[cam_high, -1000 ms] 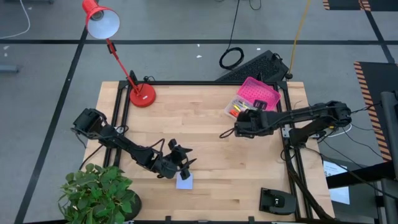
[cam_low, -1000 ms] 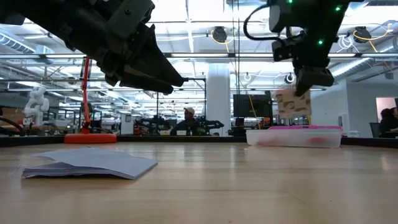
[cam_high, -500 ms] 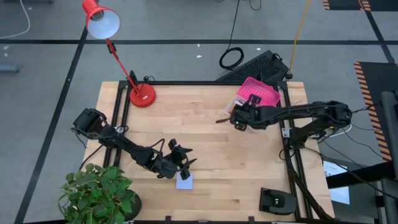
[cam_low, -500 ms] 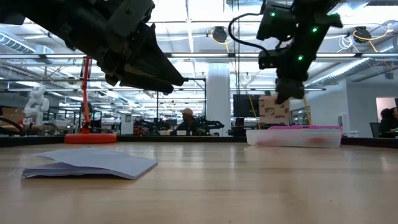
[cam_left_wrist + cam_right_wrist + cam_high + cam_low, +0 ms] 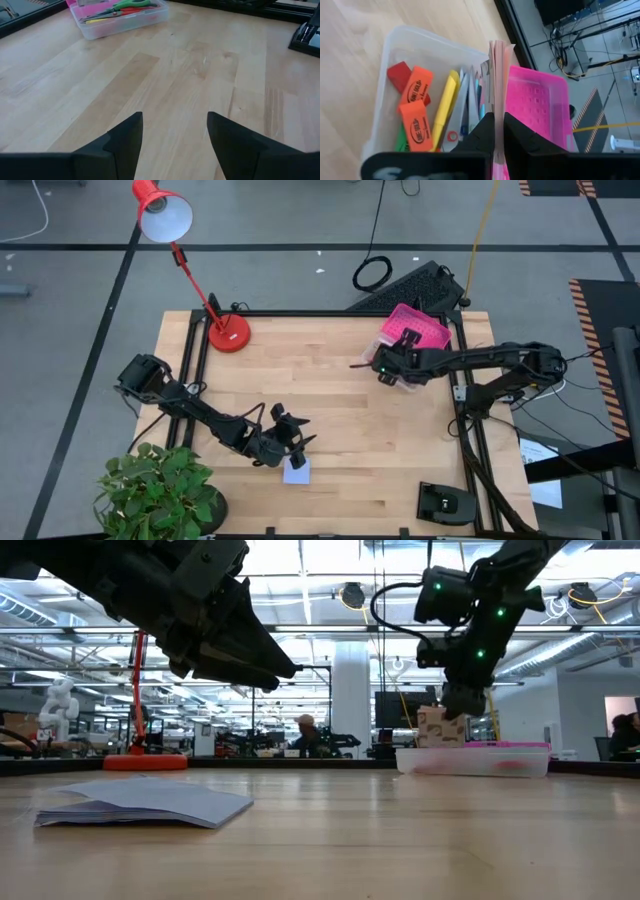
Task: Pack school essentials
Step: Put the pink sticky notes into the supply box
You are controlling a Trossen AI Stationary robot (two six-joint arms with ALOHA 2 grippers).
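Right gripper, upper right of the high view, clamps a pink sticky-note pad above the clear box. Left gripper hangs spread, apparently over the lavender pad.

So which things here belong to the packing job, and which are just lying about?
Job: pink pad in right pincer over box; lavender pad by open left pincer; erasers, pens, scissors in box.
Lying about: lamp, plant, keyboard.

Orange erasers: two are lying in the box
Red eraser: one
Sticky-note pads: two are showing
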